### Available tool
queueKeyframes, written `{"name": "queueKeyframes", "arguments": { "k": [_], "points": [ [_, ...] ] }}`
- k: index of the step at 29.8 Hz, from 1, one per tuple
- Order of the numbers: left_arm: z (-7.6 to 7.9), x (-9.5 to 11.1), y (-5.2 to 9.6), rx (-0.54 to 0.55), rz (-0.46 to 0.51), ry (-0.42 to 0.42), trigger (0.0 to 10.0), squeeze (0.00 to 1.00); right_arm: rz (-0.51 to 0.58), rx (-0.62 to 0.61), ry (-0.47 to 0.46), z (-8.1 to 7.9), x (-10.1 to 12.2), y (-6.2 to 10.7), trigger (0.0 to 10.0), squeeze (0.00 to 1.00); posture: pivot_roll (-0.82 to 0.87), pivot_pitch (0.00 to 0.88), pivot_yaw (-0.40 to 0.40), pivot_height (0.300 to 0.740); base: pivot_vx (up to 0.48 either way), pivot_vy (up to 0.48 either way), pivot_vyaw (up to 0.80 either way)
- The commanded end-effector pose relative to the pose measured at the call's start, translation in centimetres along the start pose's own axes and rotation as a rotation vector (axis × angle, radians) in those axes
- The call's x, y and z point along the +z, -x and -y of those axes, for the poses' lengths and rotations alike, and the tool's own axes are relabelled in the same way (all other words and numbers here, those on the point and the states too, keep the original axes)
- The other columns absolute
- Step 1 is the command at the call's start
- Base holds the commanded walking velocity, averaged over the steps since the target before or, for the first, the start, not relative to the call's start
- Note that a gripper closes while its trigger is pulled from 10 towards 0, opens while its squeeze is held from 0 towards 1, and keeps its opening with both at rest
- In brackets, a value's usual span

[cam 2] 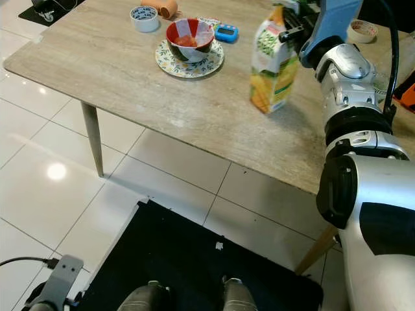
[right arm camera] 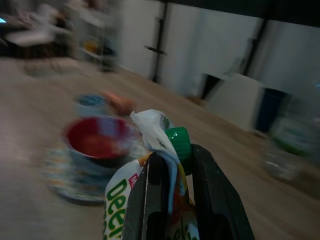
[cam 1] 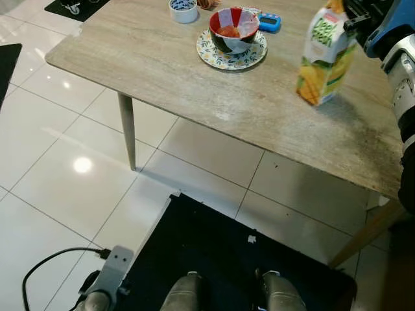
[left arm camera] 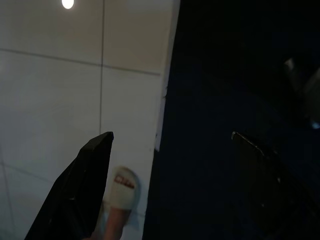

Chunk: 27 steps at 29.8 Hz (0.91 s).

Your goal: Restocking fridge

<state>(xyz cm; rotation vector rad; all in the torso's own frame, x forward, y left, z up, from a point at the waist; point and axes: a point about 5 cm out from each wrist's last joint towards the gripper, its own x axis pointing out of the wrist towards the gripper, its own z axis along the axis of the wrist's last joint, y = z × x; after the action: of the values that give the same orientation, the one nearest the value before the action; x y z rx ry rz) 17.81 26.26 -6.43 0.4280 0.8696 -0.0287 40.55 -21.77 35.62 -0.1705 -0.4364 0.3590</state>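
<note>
We saw the table (cam 2: 130, 84) first, a long pale stone-look top running from 10 o'clock toward 4 o'clock, over glossy white floor tiles (cam 1: 58, 181) and a black mat (cam 2: 194, 259) at 6 o'clock under the robot's feet.

The right arm (cam 2: 363, 194) came in from 3 o'clock and reached up to the juice carton (cam 2: 272, 65), which was held above the table at about 1 o'clock, leaning slightly. The right gripper (right arm camera: 175, 165) was pinching the carton's folded top just under the green cap (right arm camera: 178, 141), one finger on each side.

At 11 o'clock sat a patterned plate (cam 2: 170, 65) with a red bowl (cam 2: 189, 35) on it, well apart from the carton. Behind those were a roll of tape (cam 2: 144, 18) and a small blue timer (cam 2: 226, 32).

The left gripper (left arm camera: 170, 170) hung idle at 7 o'clock over the mat edge, fingers spread wide, holding nothing.

Risk, as we judged it: the hold was only on the thin top fold, not the body. A full carton could swing or slip out in the air, or the fold could crumple. It was already tilted, so a sideways pull could topple it on the table. The right wrist view was blurred, so we couldn't check grip depth.
</note>
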Motion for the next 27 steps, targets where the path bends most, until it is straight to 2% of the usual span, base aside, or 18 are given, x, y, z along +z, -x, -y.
{"name": "queueKeyframes", "arguments": {
  "k": [1, 2, 3, 5, 7, 11, 12, 16, 19, 22, 27],
  "points": [
    [0.7, -1.7, 0.4, -0.011, -0.063, 0.015, 10.0, 0.0, 0.071, 0.021, -0.001, 0.1, 1.2, -0.2, 0.0, 0.0, 0.08, 0.192, 0.0, 0.74, 0.0, 0.0, 0.0],
    [0.8, -0.7, 0.1, -0.004, -0.04, 0.056, 10.0, 0.0, 0.128, 0.152, -0.05, -0.9, 1.5, -0.2, 0.0, 0.0, 0.06, 0.172, -0.002, 0.74, 0.0, 0.0, 0.0],
    [0.8, -0.2, -0.1, -0.001, -0.026, 0.073, 10.0, 0.0, 0.156, 0.218, -0.063, -1.4, 1.6, -0.2, 0.0, 0.0, 0.06, 0.161, -0.003, 0.74, 0.0, 0.0, 0.0],
    [0.8, 0.2, -0.2, 0.0, -0.018, 0.082, 10.0, 0.0, 0.172, 0.258, -0.07, -1.7, 1.6, -0.1, 0.0, 0.0, 0.05, 0.159, -0.003, 0.74, 0.0, 0.0, 0.0],
    [1.0, 0.9, -0.5, -0.002, -0.007, 0.087, 10.0, 0.0, 0.187, 0.31, -0.069, -2.8, 0.9, -0.1, 0.0, 0.0, 0.04, 0.139, -0.004, 0.74, 0.0, 0.0, 0.0],
    [1.5, 1.2, -0.6, -0.01, -0.007, 0.088, 10.0, 0.0, 0.181, 0.296, -0.087, -3.6, -0.2, -0.1, 0.0, 0.0, 0.04, 0.129, -0.005, 0.74, 0.0, 0.0, 0.0],
    [1.8, 0.9, -0.5, -0.019, -0.017, 0.087, 10.0, 0.0, 0.177, 0.287, -0.092, -4.1, -0.9, 0.1, 0.0, 0.0, 0.04, 0.125, -0.005, 0.74, 0.0, 0.0, 0.0],
    [2.2, 0.4, -0.4, -0.03, -0.033, 0.083, 10.0, 0.0, 0.18, 0.282, -0.103, -4.7, -1.7, 0.3, 0.0, 0.0, 0.04, 0.126, -0.004, 0.74, 0.0, 0.0, 0.0],
    [2.7, -0.5, -0.1, -0.045, -0.061, 0.073, 10.0, 0.0, 0.178, 0.286, -0.116, -5.5, -2.9, 0.8, 0.0, 0.0, 0.04, 0.122, -0.001, 0.74, 0.0, 0.0, 0.0],
    [3.3, -2.3, 0.4, -0.066, -0.122, 0.059, 10.0, 0.0, 0.165, 0.263, -0.136, -6.1, -4.3, 1.7, 0.0, 0.0, 0.04, 0.116, 0.001, 0.74, 0.0, 0.0, 0.0],
    [3.5, -3.3, 0.8, -0.075, -0.158, 0.051, 10.0, 0.0, 0.16, 0.26, -0.136, -6.3, -4.5, 1.8, 0.0, 0.0, 0.04, 0.105, -0.001, 0.74, 0.0, 0.0, 0.0]
  ]
}}
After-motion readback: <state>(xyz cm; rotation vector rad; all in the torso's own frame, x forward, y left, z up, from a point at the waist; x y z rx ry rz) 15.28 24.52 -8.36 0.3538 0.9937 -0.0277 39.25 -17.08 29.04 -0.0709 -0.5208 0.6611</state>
